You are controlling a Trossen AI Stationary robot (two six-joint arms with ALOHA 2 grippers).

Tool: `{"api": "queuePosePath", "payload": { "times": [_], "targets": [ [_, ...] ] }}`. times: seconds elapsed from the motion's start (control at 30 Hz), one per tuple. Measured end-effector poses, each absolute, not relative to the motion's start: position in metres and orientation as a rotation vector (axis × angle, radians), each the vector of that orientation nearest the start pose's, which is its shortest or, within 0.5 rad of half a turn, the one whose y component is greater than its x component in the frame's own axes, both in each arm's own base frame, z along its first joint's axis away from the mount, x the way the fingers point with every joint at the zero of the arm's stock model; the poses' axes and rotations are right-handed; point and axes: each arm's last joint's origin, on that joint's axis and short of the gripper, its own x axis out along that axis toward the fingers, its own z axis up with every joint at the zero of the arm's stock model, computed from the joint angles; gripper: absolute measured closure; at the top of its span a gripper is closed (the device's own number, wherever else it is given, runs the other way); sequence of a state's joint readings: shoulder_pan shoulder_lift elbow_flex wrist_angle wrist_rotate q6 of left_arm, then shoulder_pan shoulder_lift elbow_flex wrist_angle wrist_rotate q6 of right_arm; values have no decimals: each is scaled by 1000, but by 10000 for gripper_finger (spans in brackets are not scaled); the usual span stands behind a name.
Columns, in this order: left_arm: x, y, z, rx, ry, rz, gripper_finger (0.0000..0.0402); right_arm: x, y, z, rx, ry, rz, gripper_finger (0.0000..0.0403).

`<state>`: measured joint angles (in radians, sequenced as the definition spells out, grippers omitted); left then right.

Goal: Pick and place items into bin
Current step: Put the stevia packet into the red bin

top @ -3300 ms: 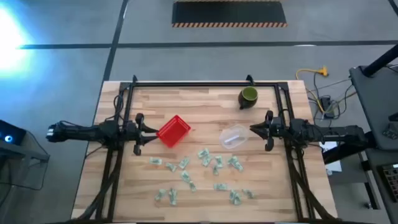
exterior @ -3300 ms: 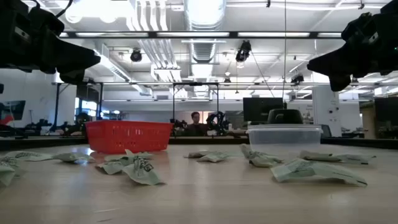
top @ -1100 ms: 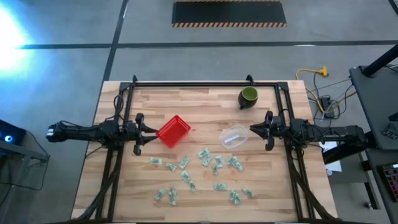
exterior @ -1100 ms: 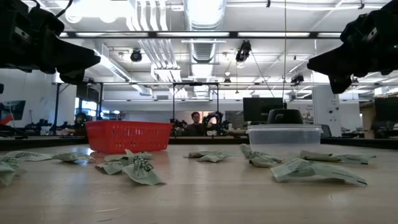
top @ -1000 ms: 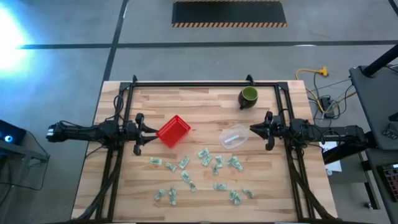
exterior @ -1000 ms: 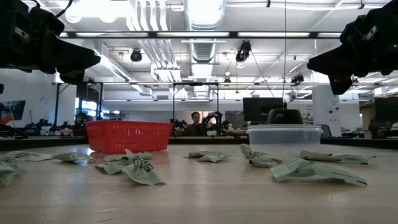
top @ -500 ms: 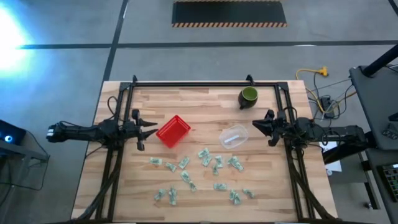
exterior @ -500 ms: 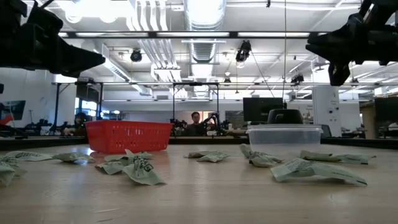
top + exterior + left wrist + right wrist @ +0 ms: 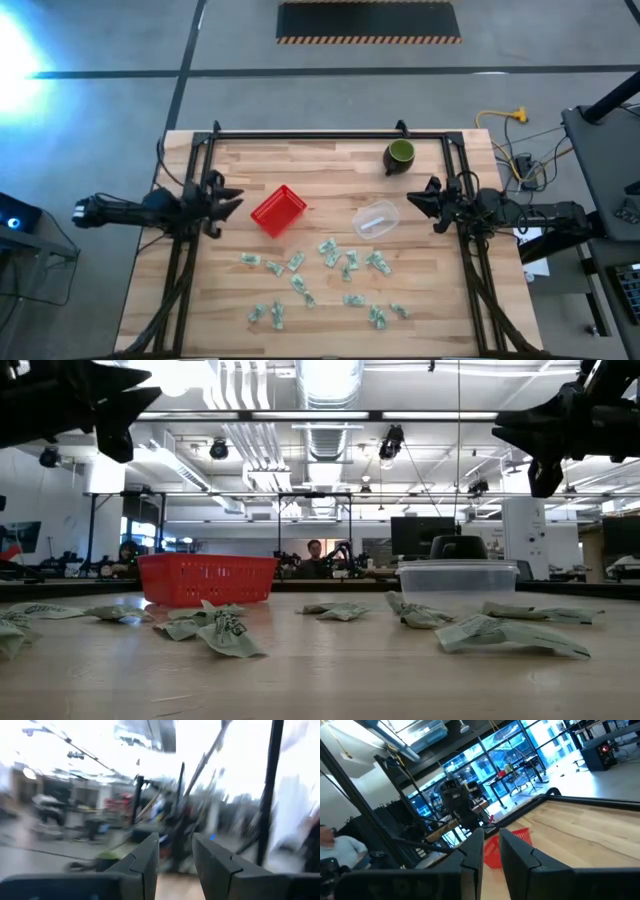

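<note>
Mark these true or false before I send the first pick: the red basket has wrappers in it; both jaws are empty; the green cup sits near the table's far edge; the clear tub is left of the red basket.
1. The red basket holds wrapped pieces. False: it looks empty; the pieces lie on the table.
2. The left gripper and right gripper hold nothing. True.
3. The green cup stands near the far edge. True.
4. The clear tub lies left of the basket. False: it lies to its right, by the right gripper.
</note>
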<state>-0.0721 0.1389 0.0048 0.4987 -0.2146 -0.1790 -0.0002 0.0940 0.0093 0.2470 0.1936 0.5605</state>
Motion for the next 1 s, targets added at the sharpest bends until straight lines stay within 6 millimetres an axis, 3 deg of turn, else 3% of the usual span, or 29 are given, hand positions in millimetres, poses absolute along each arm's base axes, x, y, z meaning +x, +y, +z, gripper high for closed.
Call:
{"api": "queuePosePath", "payload": {
  "times": [0.1,0.53,0.8,1.0],
  "targets": [
    [97,0,208,-426,-461,83,299,101,-6,183,561,-209,-145,351],
    [96,0,211,-549,-511,54,299,101,-6,184,639,-224,-133,351],
    [93,4,217,-565,-564,173,299,99,-7,193,602,-329,-147,351],
    [99,-2,227,-457,-499,-4,299,94,-7,206,541,-472,-140,351]
  ]
}}
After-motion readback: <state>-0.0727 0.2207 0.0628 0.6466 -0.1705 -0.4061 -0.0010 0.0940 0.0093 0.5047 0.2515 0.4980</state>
